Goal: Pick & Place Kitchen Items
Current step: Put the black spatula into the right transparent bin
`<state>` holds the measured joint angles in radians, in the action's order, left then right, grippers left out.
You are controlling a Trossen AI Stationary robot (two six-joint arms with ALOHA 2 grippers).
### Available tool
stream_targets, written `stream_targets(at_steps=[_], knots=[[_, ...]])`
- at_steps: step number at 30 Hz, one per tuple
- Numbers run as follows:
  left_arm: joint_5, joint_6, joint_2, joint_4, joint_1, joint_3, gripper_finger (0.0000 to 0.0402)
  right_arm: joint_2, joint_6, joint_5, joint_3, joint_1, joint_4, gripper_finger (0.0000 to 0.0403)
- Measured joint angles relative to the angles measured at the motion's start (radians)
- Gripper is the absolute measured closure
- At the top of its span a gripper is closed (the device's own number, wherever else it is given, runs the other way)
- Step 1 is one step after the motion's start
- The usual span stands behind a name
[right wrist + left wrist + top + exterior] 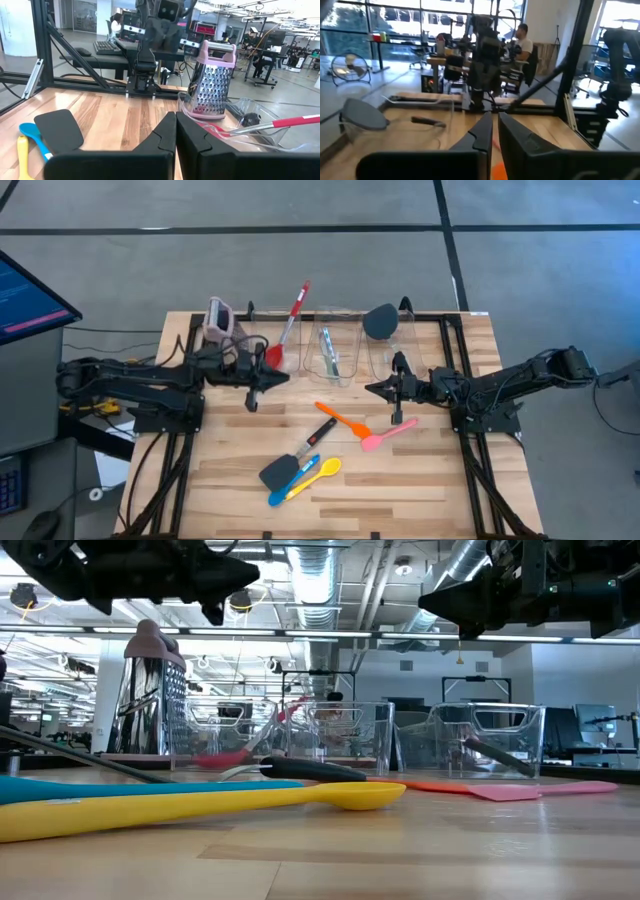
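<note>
Several utensils already sit in the three clear bins (pixel 330 355) along the far edge of the tabletop (pixel 420 480): a red-handled tool (pixel 290 325) in the one nearest the grater (pixel 219 320), a clear-teal piece (pixel 328 352) in the middle one, a black spatula (pixel 379 320) in the third. The step in hand looks like the pause between placements.

The left end effector (pixel 252 402) hangs just in front of the bin with the red-handled tool, fingers (pixel 482 135) drawn nearly together with nothing between them. The right end effector (pixel 398 420) is closed and empty, in front of the third bin.

Still loose on the tabletop, nearer the front edge than the bins: an orange spatula (pixel 345 420), a pink spatula (pixel 385 437) lying just beside the right end effector, a second black spatula (pixel 290 460), a blue spoon (pixel 290 483) and a yellow spoon (pixel 315 477).

Next, I judge, the right arm should part its fingers, drop onto the pink spatula's handle and carry it to a bin.
</note>
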<state>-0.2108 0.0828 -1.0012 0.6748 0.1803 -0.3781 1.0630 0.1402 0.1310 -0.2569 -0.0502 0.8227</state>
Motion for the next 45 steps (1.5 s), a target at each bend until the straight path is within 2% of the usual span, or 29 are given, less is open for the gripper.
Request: stream_targets(at_steps=[8, 13, 45], knots=[[0.000, -0.053, 0.000, 0.001, -0.025, 0.036, 0.0391, 0.000, -0.002, 0.000, 0.000, 0.000, 0.000, 0.0403], [0.000, -0.103, 0.001, 0.066, -0.024, 0.035, 0.0392, 0.000, 0.000, 0.000, 0.000, 0.001, 0.000, 0.0403], [0.000, -0.105, 0.000, 0.060, -0.023, 0.035, 0.0392, 0.000, 0.000, 0.001, 0.000, 0.000, 0.000, 0.0403]])
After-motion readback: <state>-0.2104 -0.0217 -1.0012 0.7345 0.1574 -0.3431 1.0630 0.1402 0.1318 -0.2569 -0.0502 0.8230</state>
